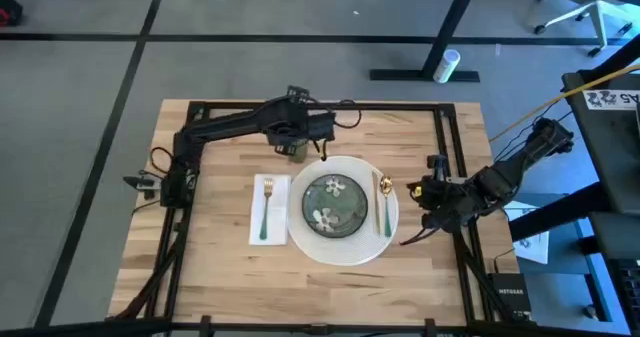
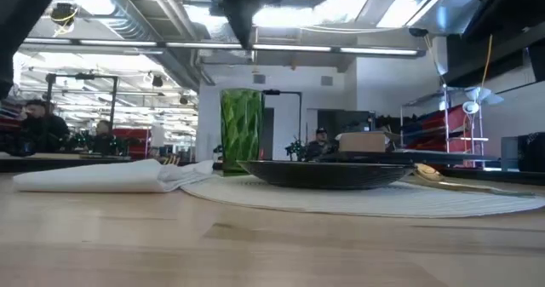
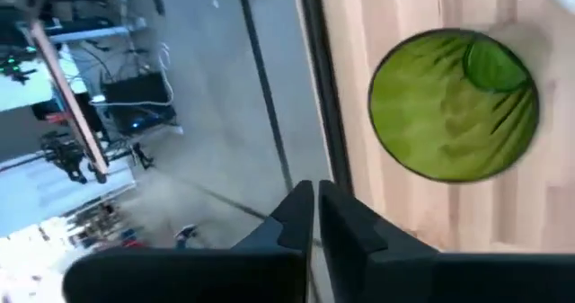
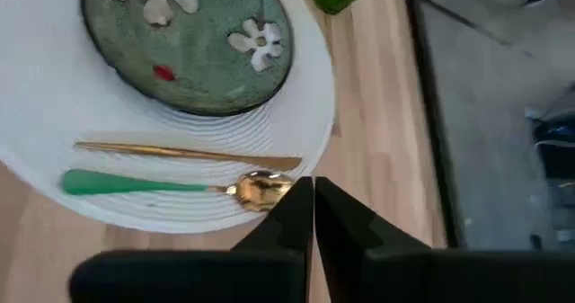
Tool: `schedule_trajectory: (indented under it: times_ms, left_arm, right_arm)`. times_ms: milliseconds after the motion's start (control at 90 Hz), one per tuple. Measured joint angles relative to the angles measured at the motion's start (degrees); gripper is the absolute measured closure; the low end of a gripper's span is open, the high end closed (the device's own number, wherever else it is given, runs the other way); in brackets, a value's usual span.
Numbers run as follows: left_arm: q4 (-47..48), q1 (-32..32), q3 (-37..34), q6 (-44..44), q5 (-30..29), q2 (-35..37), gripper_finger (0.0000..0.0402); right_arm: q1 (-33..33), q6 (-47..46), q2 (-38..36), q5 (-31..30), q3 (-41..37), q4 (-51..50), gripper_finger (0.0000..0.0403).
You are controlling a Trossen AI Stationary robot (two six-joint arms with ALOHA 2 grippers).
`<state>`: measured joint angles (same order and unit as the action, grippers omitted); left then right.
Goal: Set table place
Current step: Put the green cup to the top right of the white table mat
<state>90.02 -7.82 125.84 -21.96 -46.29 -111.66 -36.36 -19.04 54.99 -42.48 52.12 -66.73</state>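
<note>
From above, the left gripper is hovering over the cup standing on the desk beside the placemat; its wrist view is showing fingers closed, cup released, so lifting straight up seems safest; the right gripper, closed, is waiting near the spoon.

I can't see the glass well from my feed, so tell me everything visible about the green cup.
The green cup is translucent green with vertical ribbed facets, glass or plastic by its look. It stands upright on the table, at the far edge of the white placemat, behind the plate; whether it touches the mat cannot be told. From above its round mouth looks empty. The left gripper, fingers shut, hangs above it without touching it.
</note>
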Motion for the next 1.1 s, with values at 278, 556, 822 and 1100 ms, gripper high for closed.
schedule_trajectory:
  times_ms: [278,556,822,1100]
  left_arm:
    - [0.0,1.2,0.1,9.8,14.2,12.8,0.0401]
    - [0.0,1.1,0.0,12.7,24.7,20.8,0.0401]
    - [0.0,1.2,0.0,10.6,32.3,25.0,0.0401]
    - [-3.9,1.3,-1.4,11.7,37.9,30.3,0.0401]
  right_arm:
    - [0.0,11.3,0.0,-7.2,0.0,8.3,0.0403]
    - [4.4,30.8,0.0,-5.6,0.0,25.4,0.0395]
    - [16.1,45.9,0.3,7.0,0.0,38.6,0.0350]
    - [26.8,51.6,1.6,20.5,0.0,44.1,0.0338]
